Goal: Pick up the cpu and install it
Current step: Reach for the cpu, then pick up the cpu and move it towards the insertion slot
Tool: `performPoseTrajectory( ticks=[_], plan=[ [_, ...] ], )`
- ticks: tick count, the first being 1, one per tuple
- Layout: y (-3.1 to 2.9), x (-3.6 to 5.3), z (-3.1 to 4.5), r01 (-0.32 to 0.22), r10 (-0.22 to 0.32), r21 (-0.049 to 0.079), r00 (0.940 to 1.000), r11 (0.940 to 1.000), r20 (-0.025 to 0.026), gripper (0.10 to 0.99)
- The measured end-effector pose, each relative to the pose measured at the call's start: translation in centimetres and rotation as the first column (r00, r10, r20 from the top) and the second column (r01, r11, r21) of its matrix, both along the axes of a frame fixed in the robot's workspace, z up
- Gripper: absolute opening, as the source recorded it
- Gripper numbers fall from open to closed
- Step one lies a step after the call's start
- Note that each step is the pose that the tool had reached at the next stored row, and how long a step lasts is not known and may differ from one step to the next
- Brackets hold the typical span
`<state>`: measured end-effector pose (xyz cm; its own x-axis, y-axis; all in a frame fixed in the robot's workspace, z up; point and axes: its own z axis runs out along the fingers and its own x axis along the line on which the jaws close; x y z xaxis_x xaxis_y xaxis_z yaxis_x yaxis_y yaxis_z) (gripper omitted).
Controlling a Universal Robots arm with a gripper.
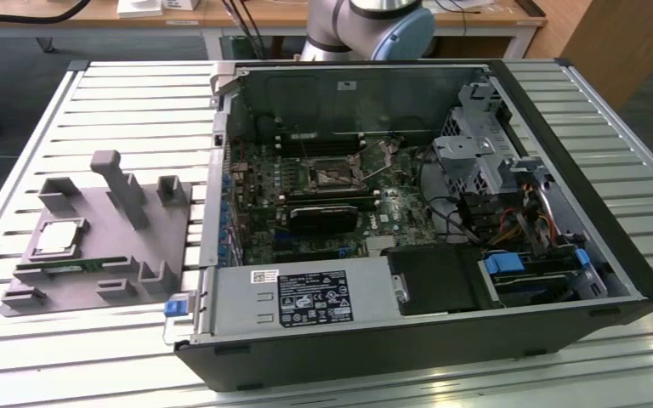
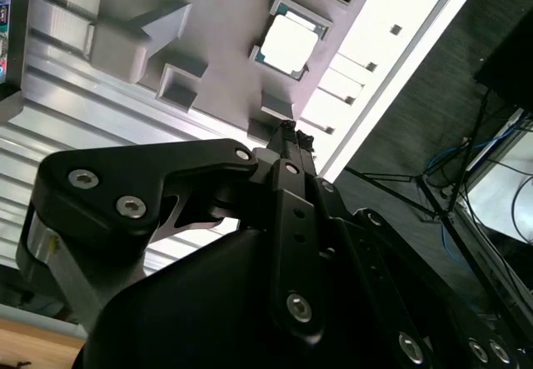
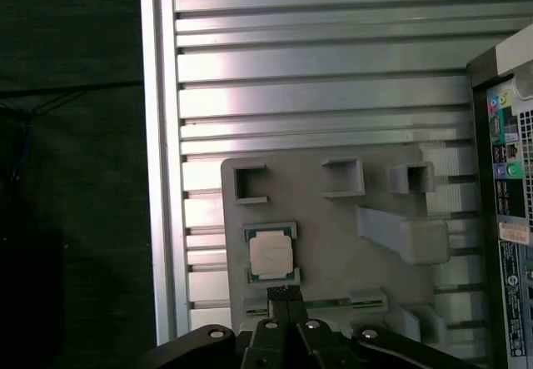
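The cpu [image 1: 57, 236], a small square chip with a silvery top, lies flat in a recess of the grey fixture tray [image 1: 133, 246] at the exterior view's left. Both wrist views look down on the cpu [image 3: 271, 254] [image 2: 287, 42] from well above. My gripper [image 3: 283, 291] [image 2: 291, 129] hangs over the tray with its black fingertips pressed together, shut on nothing. In the first wrist view its tips sit just off the chip's edge, apart from it. The open computer case [image 1: 417, 340] shows the motherboard with a square socket [image 1: 336, 177].
A long green memory stick [image 1: 71, 265] lies in the tray beside the cpu, and upright grey posts [image 1: 116, 183] rise from the tray. A black block [image 1: 326, 217] sits on the motherboard below the socket. The slatted metal table [image 1: 133, 93] ends close to the tray.
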<state>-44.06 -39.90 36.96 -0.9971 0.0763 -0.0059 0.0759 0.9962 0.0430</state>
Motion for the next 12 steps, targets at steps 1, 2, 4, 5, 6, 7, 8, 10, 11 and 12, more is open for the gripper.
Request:
performPoseTrajectory(
  ticks=[1, 2, 4, 5, 6, 7, 8, 10, 11, 12],
  plan=[
    [0.00, -0.26, -0.01, 0.000, 0.000, 0.000, 1.0000, 1.0000, 0.0000, 0.106],
    [0.00, -0.50, -0.02, 0.000, 0.000, 0.000, 1.0000, 1.0000, 0.0000, 0.106],
    [0.00, -0.97, -0.04, 0.000, 0.000, 0.000, 1.0000, 1.0000, -0.0002, 0.106],
    [0.00, -1.24, -0.06, 0.000, 0.000, 0.000, 1.0000, 1.0000, -0.0002, 0.106],
    [0.00, -1.45, -0.09, 0.000, 0.000, 0.000, 1.0000, 1.0000, -0.0002, 0.106],
    [0.00, -1.65, -0.12, 0.000, 0.000, 0.000, 1.0000, 1.0000, -0.0001, 0.106],
    [0.00, -1.84, -0.15, 0.000, 0.000, 0.000, 1.0000, 1.0000, -0.0001, 0.106],
    [0.00, -2.08, -0.19, 0.000, 0.000, 0.000, 1.0000, 1.0000, -0.0001, 0.106],
    [0.00, -2.13, -0.23, 0.000, 0.000, 0.000, 1.0000, 1.0000, 0.0001, 0.106],
    [0.00, -2.13, -0.28, 0.000, 0.000, 0.000, 1.0000, 1.0000, -0.0005, 0.106]
  ],
)
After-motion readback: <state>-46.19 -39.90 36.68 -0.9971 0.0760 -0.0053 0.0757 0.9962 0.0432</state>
